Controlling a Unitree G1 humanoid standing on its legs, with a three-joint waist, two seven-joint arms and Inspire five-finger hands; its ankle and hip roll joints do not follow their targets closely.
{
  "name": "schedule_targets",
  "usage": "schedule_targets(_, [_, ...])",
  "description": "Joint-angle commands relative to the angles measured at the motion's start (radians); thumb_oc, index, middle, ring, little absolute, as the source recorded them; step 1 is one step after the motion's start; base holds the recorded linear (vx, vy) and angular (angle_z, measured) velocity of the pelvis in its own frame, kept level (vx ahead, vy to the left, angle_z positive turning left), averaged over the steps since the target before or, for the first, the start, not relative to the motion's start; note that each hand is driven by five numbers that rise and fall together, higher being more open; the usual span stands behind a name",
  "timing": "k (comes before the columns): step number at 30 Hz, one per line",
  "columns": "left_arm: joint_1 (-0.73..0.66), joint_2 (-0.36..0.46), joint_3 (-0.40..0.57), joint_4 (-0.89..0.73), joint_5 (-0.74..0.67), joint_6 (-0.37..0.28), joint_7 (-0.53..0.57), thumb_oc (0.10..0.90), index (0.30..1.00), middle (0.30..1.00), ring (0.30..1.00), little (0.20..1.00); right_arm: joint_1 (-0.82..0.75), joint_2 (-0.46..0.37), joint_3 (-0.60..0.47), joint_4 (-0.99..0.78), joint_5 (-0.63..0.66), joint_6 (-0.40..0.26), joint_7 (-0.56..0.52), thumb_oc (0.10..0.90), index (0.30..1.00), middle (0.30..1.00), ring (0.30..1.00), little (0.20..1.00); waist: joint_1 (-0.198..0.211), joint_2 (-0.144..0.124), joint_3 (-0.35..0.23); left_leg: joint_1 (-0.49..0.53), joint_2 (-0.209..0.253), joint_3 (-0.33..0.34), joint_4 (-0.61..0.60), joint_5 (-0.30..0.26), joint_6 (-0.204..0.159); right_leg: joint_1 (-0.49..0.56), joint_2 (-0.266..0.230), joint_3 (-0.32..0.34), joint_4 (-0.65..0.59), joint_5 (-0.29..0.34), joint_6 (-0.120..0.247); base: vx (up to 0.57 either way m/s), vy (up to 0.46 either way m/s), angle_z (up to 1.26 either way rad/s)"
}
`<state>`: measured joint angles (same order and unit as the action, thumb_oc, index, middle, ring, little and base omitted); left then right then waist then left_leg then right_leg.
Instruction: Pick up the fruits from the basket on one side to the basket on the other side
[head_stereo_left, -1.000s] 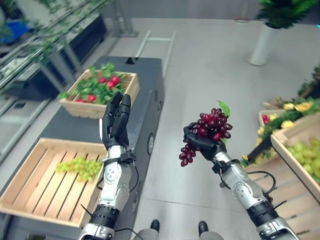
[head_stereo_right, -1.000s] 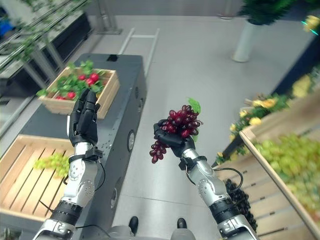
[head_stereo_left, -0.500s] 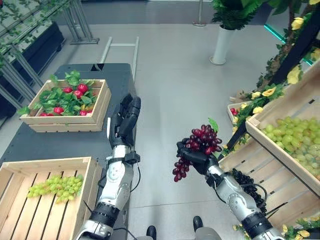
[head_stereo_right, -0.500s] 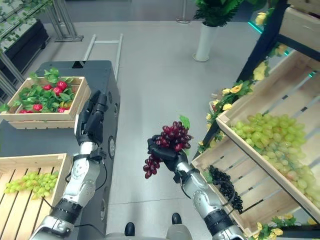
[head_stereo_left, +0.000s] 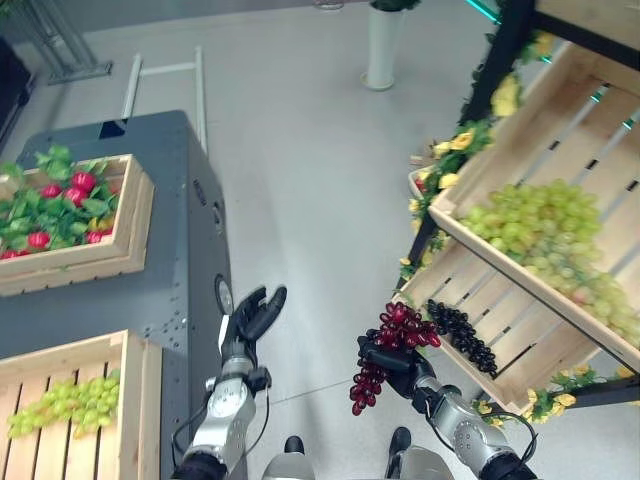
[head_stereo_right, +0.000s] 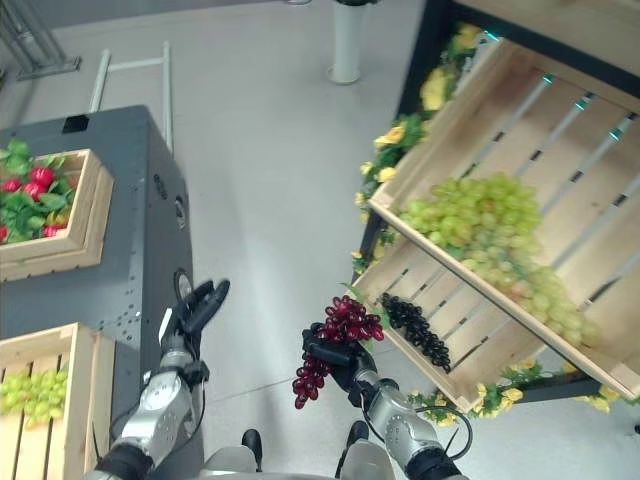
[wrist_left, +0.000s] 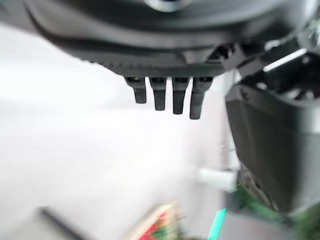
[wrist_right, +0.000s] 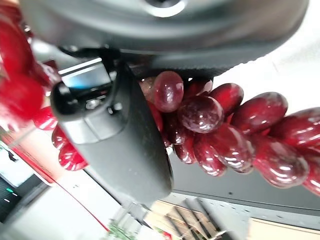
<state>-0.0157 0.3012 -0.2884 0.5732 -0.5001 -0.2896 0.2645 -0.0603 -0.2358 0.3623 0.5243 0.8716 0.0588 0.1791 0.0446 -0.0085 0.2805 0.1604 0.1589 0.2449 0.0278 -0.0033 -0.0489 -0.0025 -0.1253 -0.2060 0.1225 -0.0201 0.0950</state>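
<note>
While my right hand (head_stereo_left: 388, 358) is curled round the red grapes (head_stereo_left: 395, 337), the bunch hangs over the grey floor (head_stereo_left: 300, 150), its lower cluster dangling below my fingers; in my right wrist view the thumb (wrist_right: 112, 135) presses against the glossy berries (wrist_right: 210, 125). My left hand (head_stereo_left: 250, 318) is raised beside the dark cart (head_stereo_left: 150, 270), fingers loosely spread and holding nothing; my left wrist view shows their tips (wrist_left: 167, 95) straight in a row over the pale floor.

On my right stands a tilted wooden rack; its upper crate (head_stereo_left: 585, 130) holds a heap of green grapes (head_stereo_left: 535, 225), and the lower crate (head_stereo_left: 500, 320) holds a string of black grapes (head_stereo_left: 460, 333) lying near its front edge, just beside the red bunch as seen from above. Yellow flowers (head_stereo_left: 450, 145) and leaves trim the rack's frame.

On my left, the cart carries a crate (head_stereo_left: 120, 255) of red fruit (head_stereo_left: 60, 190) among green leaves at its far end; nearer me is another crate (head_stereo_left: 135, 400) with a small bunch of green grapes (head_stereo_left: 65, 403) on its slats. A white planter stands on the floor farther off.
</note>
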Motion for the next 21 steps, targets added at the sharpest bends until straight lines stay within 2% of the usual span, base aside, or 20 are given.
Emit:
schedule_targets(1, [-0.08, 0.001, -0.019, -0.035, 0.074, -0.106, -0.03, 0.8, 0.9, 0.9, 0.9, 0.9, -0.033, 0.03, -0.034, -0.097, 0.018, -0.134, 0.05, 0.4, 0.3, 0.3, 0.3, 0.3, -0.036, -0.045, -0.045, -0.107, -0.086, -0.045, 0.137, -0.094, 0.037, 0.086, -0.076, 0.033, -0.05, 0.043, 0.038, 0.06, -0.057, -0.18])
schedule_targets(6, [-0.086, -0.009, -0.039, -0.033, 0.072, -0.117, -0.028, 0.8, 0.9, 0.9, 0.9, 0.9, -0.051, 0.017, -0.049, -0.085, 0.014, -0.165, 0.012, 0.4, 0.3, 0.3, 0.3, 0.3, -0.047, -0.038, -0.017, -0.137, -0.089, -0.042, 0.157, -0.099, 0.034, 0.04, -0.077, 0.03, -0.02, 0.034, 0.034, -0.04, -0.046, -0.11])
schedule_targets(11, [-0.12, 0.001, -0.057, -0.052, 0.065, -0.117, -0.035, 0.8, 0.9, 0.9, 0.9, 0.9, -0.124, -0.006, -0.08, -0.079, 0.046, -0.22, -0.035, 0.4, 0.3, 0.3, 0.3, 0.3, -0.051, -0.026, 0.052, -0.197, -0.098, -0.043, 0.185, -0.097, 0.037, -0.019, -0.076, 0.024, 0.024, 0.032, 0.027, -0.14, -0.008, -0.08])
schedule_targets(14, [-0.12, 0.031, -0.061, -0.077, 0.07, -0.114, -0.011, 0.8, 0.9, 0.9, 0.9, 0.9, -0.162, 0.0, -0.097, -0.098, 0.06, -0.251, -0.064, 0.4, 0.3, 0.3, 0.3, 0.3, -0.056, -0.001, 0.121, -0.22, -0.08, -0.045, 0.199, -0.09, 0.051, -0.186, -0.11, 0.038, 0.278, 0.084, 0.048, -0.17, -0.08, -0.03])
schedule_targets(17, [-0.105, 0.043, -0.044, -0.086, 0.056, -0.103, -0.016, 0.8, 0.9, 0.9, 0.9, 0.9, -0.172, 0.012, -0.123, -0.081, 0.083, -0.264, -0.067, 0.4, 0.3, 0.3, 0.3, 0.3, -0.047, -0.004, 0.137, -0.22, -0.067, -0.033, 0.208, -0.095, 0.041, -0.195, -0.16, 0.006, 0.244, 0.107, 0.053, 0.0, -0.248, -0.14])
schedule_targets(18, [-0.096, 0.037, -0.029, -0.07, 0.02, -0.102, -0.022, 0.8, 0.9, 0.9, 0.9, 0.9, -0.177, 0.019, -0.13, -0.048, 0.082, -0.266, -0.061, 0.4, 0.3, 0.3, 0.3, 0.3, -0.038, -0.006, 0.126, -0.213, -0.05, -0.018, 0.207, -0.095, 0.026, -0.127, -0.164, -0.036, 0.147, 0.074, 0.048, 0.08, -0.295, -0.04])
schedule_targets(20, [-0.063, 0.006, -0.006, -0.058, -0.085, -0.095, -0.013, 0.8, 0.9, 0.9, 0.9, 0.9, -0.166, 0.024, -0.126, -0.056, 0.074, -0.259, -0.108, 0.4, 0.3, 0.3, 0.3, 0.3, -0.056, -0.007, 0.112, -0.211, -0.021, -0.024, 0.24, -0.093, 0.001, -0.098, -0.117, -0.017, 0.098, 0.038, 0.023, 0.1, -0.261, 0.04])
schedule_targets(21, [-0.055, -0.005, 0.005, -0.056, -0.119, -0.092, -0.02, 0.8, 0.9, 0.9, 0.9, 0.9, -0.161, 0.025, -0.129, -0.058, 0.068, -0.26, -0.114, 0.4, 0.3, 0.3, 0.3, 0.3, -0.058, -0.011, 0.11, -0.212, -0.011, -0.018, 0.261, -0.093, -0.008, -0.084, -0.114, -0.026, 0.082, 0.038, 0.013, 0.11, -0.195, -0.06])
